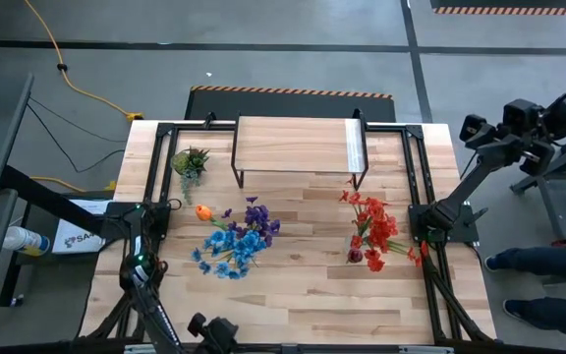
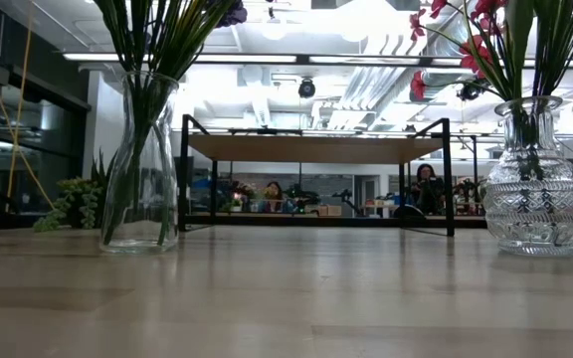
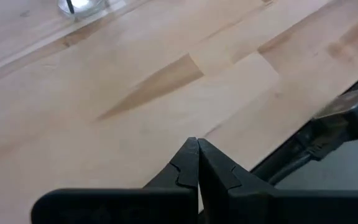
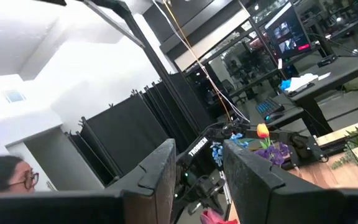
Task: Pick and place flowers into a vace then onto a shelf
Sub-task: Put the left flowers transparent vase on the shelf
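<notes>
Two glass vases stand on the bench [image 1: 303, 295] in front of the shelf [image 1: 298, 145], which is bare on top. The left vase [image 2: 139, 164] is a plain tapered one holding the blue, purple and orange flowers [image 1: 236, 236]; the right vase [image 2: 536, 179] is a round cut-glass one holding the red flowers [image 1: 373, 228]. A small spiky green plant [image 1: 191, 162] sits near the shelf's left legs. Judged from this layout, both bouquets are already in water vessels and the remaining step is lifting each vase onto the shelf. The main hazards: the tall sprays make each vase top-heavy, so a grasp low on smooth glass could let it tilt or slip; the stems and blooms could catch the shelf's edge or black legs on the way up; and a claw reaching through the foliage could drag stems out. The left claw [image 3: 197, 163] hangs low over bare bench wood near the left front corner, its fingers pressed together with nothing between them. The right claw [image 4: 197, 171] is raised well off to the right of the bench, pointing out into the room, its fingers standing moderately apart and holding nothing. A person is partly visible in the right wrist view.
</notes>
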